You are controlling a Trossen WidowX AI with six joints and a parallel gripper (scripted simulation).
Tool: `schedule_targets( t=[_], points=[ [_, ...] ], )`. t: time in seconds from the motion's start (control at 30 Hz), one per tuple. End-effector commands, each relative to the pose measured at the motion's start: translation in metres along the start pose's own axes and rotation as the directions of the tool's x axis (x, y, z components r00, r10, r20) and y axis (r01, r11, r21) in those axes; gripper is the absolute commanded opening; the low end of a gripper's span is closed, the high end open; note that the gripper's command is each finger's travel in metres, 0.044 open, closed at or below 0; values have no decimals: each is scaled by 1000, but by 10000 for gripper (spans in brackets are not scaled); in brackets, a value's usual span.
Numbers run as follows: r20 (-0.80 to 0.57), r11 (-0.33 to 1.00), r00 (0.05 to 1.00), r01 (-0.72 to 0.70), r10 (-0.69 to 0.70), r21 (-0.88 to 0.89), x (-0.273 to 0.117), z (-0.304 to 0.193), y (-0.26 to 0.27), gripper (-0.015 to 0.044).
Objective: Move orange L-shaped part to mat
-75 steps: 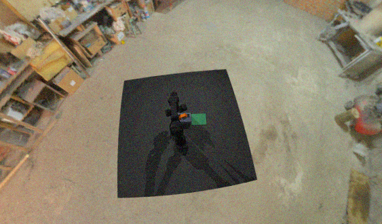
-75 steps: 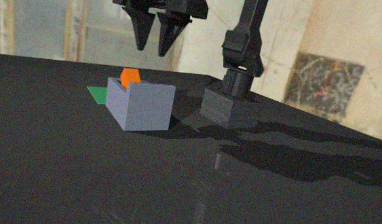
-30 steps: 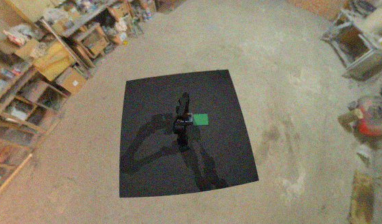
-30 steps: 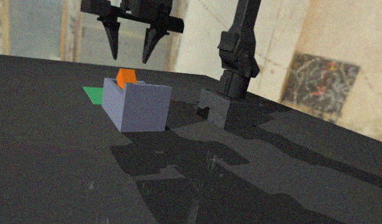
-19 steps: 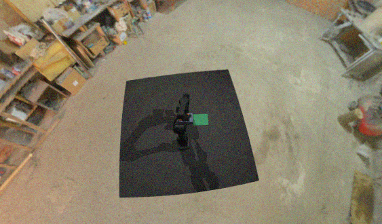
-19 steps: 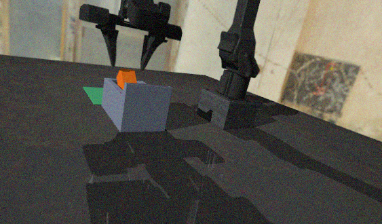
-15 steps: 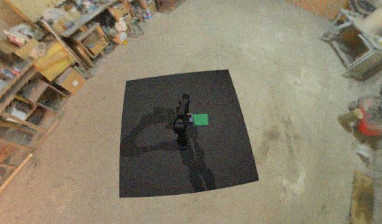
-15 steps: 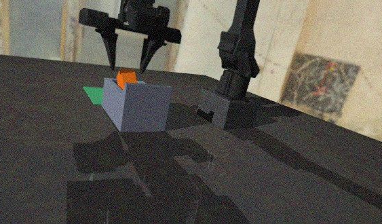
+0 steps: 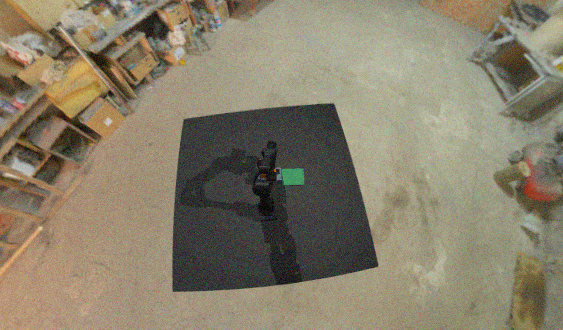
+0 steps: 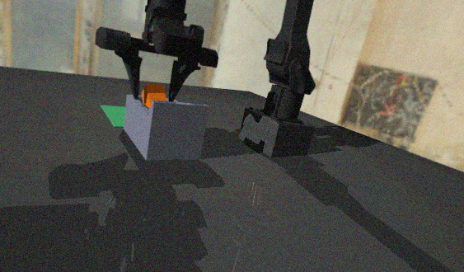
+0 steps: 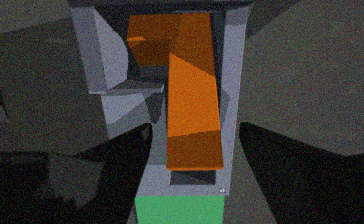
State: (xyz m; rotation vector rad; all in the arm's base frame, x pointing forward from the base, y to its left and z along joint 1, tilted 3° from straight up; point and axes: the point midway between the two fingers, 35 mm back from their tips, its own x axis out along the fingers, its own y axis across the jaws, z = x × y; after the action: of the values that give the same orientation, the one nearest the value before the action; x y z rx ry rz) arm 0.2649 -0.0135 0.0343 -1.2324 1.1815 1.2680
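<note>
1. A dark mat [image 9: 223,200] is seen spread over a concrete floor [image 9: 413,150], with cluttered shelves [image 9: 43,95] along one side of the room.
2. The gripper [image 10: 154,91] is held partly open, with nothing pinched; its two fingers [image 10: 133,78] are lowered either side of the raised end of the part [image 10: 153,95], a gap being visible on each side in the exterior view.
3. Whether a fingertip touches the tray [image 10: 175,132] rim cannot be told.
4. The part [image 11: 193,95] is seen tilted in the pocket: its straight end is tipped up above the tray top, while its L-shaped end sits lower inside.
5. In the wrist view the raised end is shown nearest the green pad [image 11: 178,210], which lies just beside the tray [image 11: 233,75].
6. The arm base [image 10: 274,136] stands near the tray, apart from it.
7. Shadows of the arm are cast over the mat in front of the tray.
8. One part, one tray, one green pad [image 10: 114,114], one arm and two fingers are counted.
</note>
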Motion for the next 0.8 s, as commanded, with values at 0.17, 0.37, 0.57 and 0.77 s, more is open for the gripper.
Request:
schedule_targets(
  t=[0.17, 0.37, 0.57, 0.77],
  points=[
    [0, 1000, 1000, -2, 2, 0, 2, 0, 0, 175],
    [0, 1000, 1000, -2, 2, 0, 2, 0, 0, 96],
    [0, 1000, 1000, -2, 2, 0, 2, 0, 0, 36],
    [0, 1000, 1000, -2, 2, 0, 2, 0, 0, 0]
  ],
)
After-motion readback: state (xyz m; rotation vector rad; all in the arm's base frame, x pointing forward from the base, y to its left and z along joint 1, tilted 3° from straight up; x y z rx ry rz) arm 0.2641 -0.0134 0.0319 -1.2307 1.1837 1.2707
